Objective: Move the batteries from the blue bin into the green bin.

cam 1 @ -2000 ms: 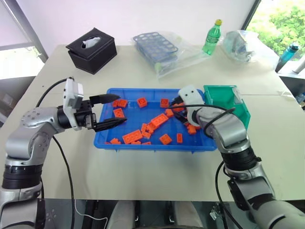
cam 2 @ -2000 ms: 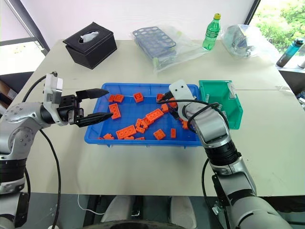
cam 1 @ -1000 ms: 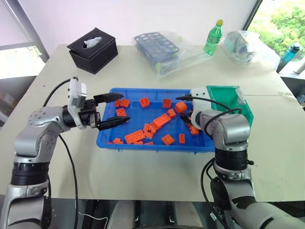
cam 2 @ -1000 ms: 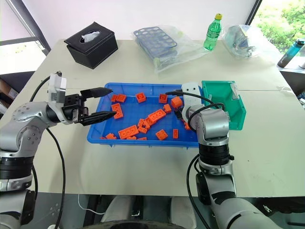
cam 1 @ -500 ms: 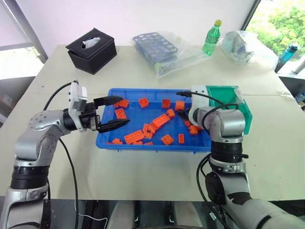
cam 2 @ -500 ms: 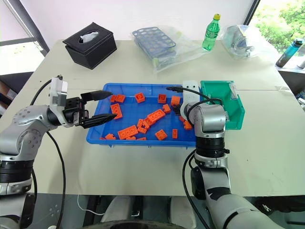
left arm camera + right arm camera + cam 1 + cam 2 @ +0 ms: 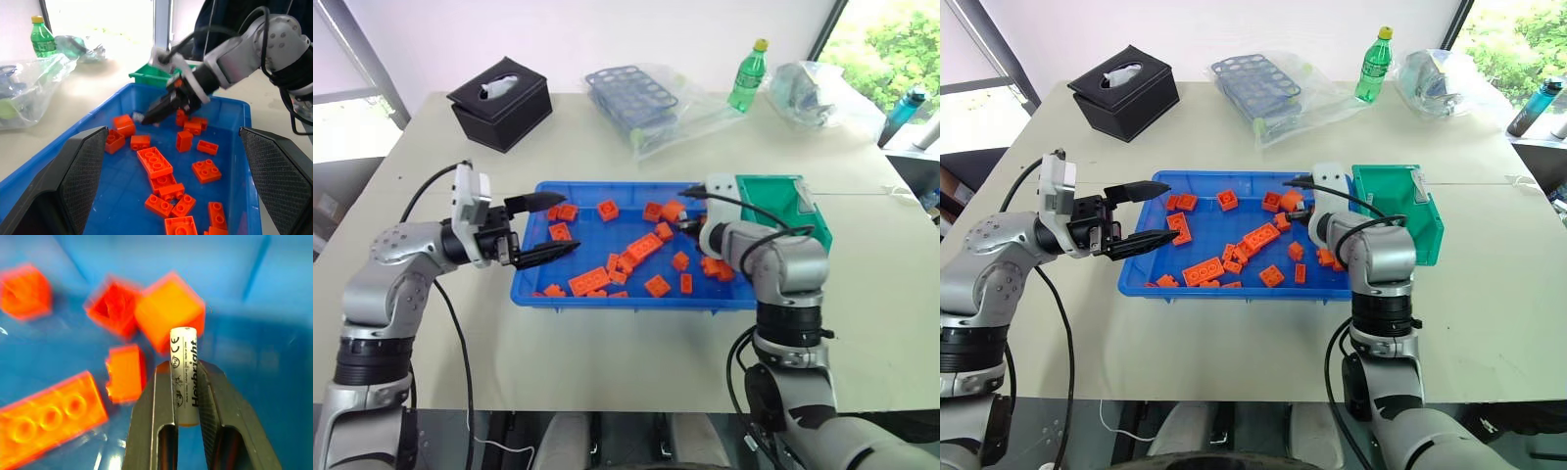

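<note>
Right gripper point(image 7: 185, 404): the two dark, matte fingers are clamped on a battery point(image 7: 184, 374), a smooth silver-white cylinder with small black print down its side. Its long axis runs along the fingers, and its flat end sticks out past the fingertips. From the head view this gripper point(image 7: 1299, 208) sits over the blue bin point(image 7: 1234, 292) at about 2 o'clock of the bin's floor, near the corner closest to the green bin point(image 7: 1398, 223). The blue bin is a wide, shallow rectangular tray of glossy plastic with a raised rim; the green bin is smaller, deeper and boxier, standing just beside the blue one at its 3 o'clock side. Orange bricks point(image 7: 1258, 238) lie scattered across the tray floor, hard plastic with round studs, some square, some long. Left gripper point(image 7: 1148, 212): fingers apart, black and tapered with cross-hatched inner pads, held level above the tray's rim at 9 o'clock, gripping nothing. The counter point(image 7: 1234, 352) is pale and smooth. At its far edge: a black tissue box point(image 7: 1126, 92) at 11 o'clock, a tube rack point(image 7: 1256, 86) in a crinkled clear bag at 12, and a green bottle point(image 7: 1373, 68) with a yellow cap at 1.
</note>
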`<state>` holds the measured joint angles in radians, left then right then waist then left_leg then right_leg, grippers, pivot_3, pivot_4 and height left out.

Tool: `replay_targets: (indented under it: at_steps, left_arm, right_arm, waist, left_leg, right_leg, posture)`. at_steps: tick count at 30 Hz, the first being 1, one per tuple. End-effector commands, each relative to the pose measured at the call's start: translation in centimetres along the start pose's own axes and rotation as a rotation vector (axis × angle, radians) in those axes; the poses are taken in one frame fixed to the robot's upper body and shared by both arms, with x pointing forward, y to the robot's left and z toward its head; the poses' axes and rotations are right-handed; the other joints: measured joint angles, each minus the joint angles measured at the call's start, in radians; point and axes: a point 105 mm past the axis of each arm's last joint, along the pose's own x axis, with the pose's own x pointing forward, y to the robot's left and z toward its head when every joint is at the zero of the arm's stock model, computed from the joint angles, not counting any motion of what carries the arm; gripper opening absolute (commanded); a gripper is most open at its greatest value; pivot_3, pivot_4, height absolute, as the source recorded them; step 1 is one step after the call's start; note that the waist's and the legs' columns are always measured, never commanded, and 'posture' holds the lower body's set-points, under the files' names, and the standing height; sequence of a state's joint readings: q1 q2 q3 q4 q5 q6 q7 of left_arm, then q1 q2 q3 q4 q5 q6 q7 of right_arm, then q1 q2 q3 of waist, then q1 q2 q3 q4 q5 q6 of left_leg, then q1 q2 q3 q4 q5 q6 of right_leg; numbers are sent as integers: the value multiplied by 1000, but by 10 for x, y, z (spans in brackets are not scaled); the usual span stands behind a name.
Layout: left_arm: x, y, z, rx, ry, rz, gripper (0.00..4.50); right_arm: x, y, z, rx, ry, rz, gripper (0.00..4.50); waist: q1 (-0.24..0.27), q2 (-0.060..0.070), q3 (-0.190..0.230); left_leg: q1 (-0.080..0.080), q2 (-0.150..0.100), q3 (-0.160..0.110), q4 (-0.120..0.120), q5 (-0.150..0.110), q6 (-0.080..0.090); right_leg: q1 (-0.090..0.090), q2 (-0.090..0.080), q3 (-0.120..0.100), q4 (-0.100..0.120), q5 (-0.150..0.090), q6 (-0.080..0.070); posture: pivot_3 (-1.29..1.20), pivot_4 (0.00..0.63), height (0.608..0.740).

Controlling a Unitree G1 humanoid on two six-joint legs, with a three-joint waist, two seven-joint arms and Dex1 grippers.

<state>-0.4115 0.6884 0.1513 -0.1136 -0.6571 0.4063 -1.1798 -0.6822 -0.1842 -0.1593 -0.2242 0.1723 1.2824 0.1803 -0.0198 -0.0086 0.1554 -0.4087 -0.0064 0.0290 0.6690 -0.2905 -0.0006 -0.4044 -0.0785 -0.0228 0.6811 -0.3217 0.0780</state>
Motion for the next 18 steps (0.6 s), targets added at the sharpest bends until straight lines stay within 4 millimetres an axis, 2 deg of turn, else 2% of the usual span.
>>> replay_targets:
  at_steps: [1, 4, 6, 10, 14, 18]
  left_arm:
    - [-4, 5, 12, 48, -8, 7, 4500]
    - [-6, 9, 13, 48, -1, 11, 4500]
    - [-8, 12, 13, 46, 2, 15, 4500]
    - [-8, 17, 14, 48, 6, 21, 4500]
    - [-12, 20, 15, 52, 13, 29, 4500]
    - [-17, 22, 19, 48, 13, 37, 4500]
  right_arm:
    - [-25, -11, 36, 11, -185, 28, 96]
    - [-42, -34, 51, 28, -268, -14, 96]
    - [-47, -49, 54, 42, -301, -53, 96]
    - [-48, -75, 48, 47, -293, -152, 96]
    - [-47, -86, 33, 75, -248, -200, 96]
    - [-44, -97, 14, 95, -196, -268, 1984]
  waist:
    - [1, 0, 0]
    - [2, 0, 0]
    - [2, 0, 0]
    - [0, 0, 0]
    - [-1, 0, 0]
    - [1, 0, 0]
  left_leg:
    - [0, 0, 0, 0, 0, 0]
    - [0, 0, 0, 0, -1, 1]
    - [0, 0, 0, 0, -1, 1]
    - [0, 0, 0, 0, -1, 1]
    - [0, 0, 0, -1, 0, 0]
    - [0, 1, 0, 0, 0, 0]
  right_leg:
    - [0, 0, 0, 0, 0, 0]
    - [0, 0, 0, 0, 0, 0]
    - [0, 0, 0, 0, 0, 0]
    - [0, 0, 0, 0, 0, 0]
    - [0, 0, 0, 0, 0, 0]
    - [0, 0, 0, 0, 0, 0]
  posture:
    - [0, 150, 733]
    - [0, 150, 733]
    - [0, 150, 733]
    - [0, 150, 733]
    - [0, 150, 733]
    - [0, 150, 733]
